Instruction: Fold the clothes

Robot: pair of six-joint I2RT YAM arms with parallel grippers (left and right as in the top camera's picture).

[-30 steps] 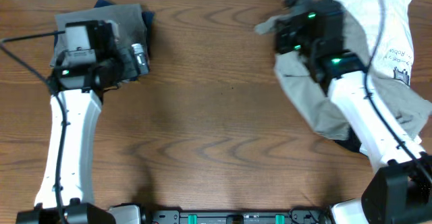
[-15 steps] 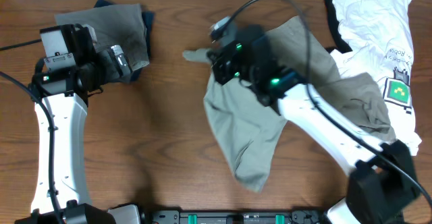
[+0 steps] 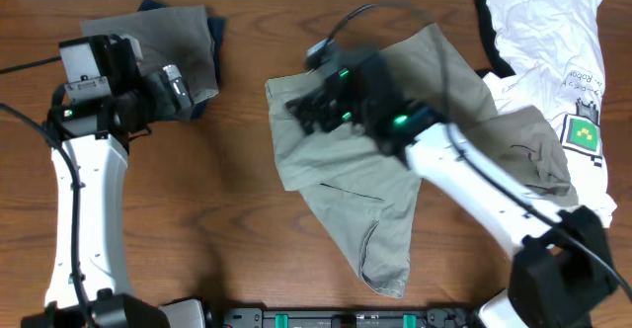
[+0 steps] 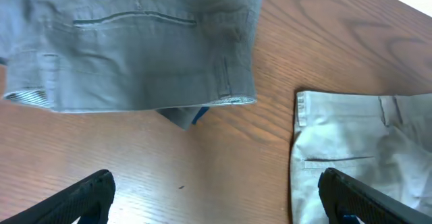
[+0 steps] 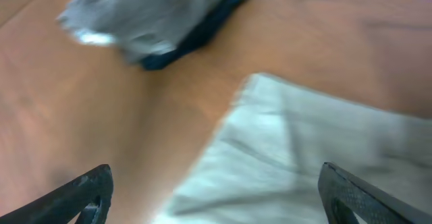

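Khaki-olive shorts (image 3: pixel 341 190), grey piece (image 3: pixel 168 24), white green-print T-shirt (image 3: pixel 543 22)

Wooden table (image 3: pixel 247 219): khaki shorts (image 3: pixel 346 190), grey pile (image 3: pixel 168 24), T-shirt (image 3: pixel 543 22)

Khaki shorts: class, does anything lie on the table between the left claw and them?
Nothing visible does. Only bare table separates the open left claw from the shorts. The folded grey pile lies to one side, apart from the shorts and off that path.
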